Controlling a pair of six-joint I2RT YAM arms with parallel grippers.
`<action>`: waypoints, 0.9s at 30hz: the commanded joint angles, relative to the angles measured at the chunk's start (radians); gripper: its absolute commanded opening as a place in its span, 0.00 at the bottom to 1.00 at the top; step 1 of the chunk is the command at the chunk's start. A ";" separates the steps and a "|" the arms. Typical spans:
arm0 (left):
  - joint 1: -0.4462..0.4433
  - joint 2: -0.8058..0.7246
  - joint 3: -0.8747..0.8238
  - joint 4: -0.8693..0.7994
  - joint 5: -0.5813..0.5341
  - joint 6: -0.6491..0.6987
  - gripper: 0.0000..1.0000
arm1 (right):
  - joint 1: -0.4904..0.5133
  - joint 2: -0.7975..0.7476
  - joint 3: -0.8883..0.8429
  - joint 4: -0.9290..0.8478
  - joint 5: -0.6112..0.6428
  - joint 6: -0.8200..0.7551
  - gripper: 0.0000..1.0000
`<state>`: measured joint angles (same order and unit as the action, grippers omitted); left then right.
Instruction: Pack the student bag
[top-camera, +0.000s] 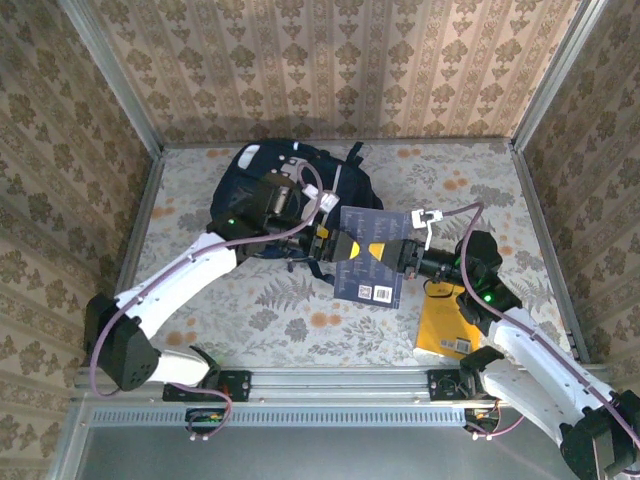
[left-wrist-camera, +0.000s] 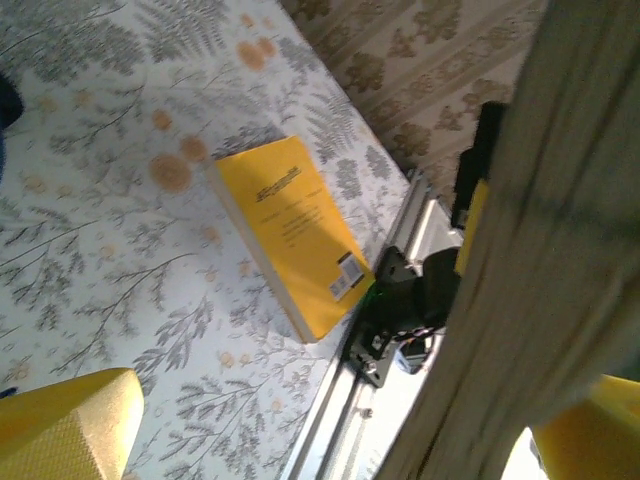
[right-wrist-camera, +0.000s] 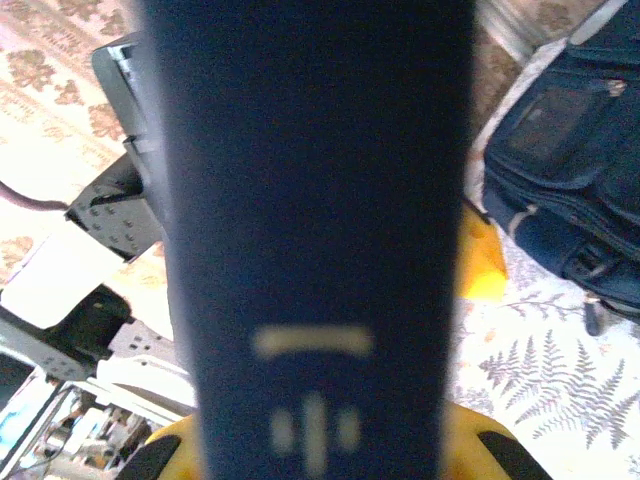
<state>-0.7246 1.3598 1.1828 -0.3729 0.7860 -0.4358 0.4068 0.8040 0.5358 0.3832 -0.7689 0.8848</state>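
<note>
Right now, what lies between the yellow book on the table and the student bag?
In the top external view, a dark blue book lies between the yellow book and the student bag, held up by the right end effector.

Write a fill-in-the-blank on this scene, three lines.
1. The right hand holds up a blue ____.
2. The book lying flat on the table is ____.
3. Both books are ____ the bag, not in it.

Missing words: book; yellow; outside
</note>
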 joint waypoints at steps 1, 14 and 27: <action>0.008 -0.026 -0.017 0.100 0.098 0.004 0.97 | 0.012 -0.029 0.041 0.075 -0.060 -0.008 0.00; 0.001 -0.083 -0.176 0.487 0.295 -0.179 0.54 | 0.011 -0.034 0.027 0.038 -0.022 -0.037 0.00; -0.001 -0.080 -0.219 0.650 0.380 -0.263 0.00 | 0.010 -0.034 -0.001 0.059 -0.005 -0.038 0.00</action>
<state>-0.7219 1.2953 0.9684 0.1810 1.0988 -0.6727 0.4129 0.7845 0.5411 0.3965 -0.7898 0.8646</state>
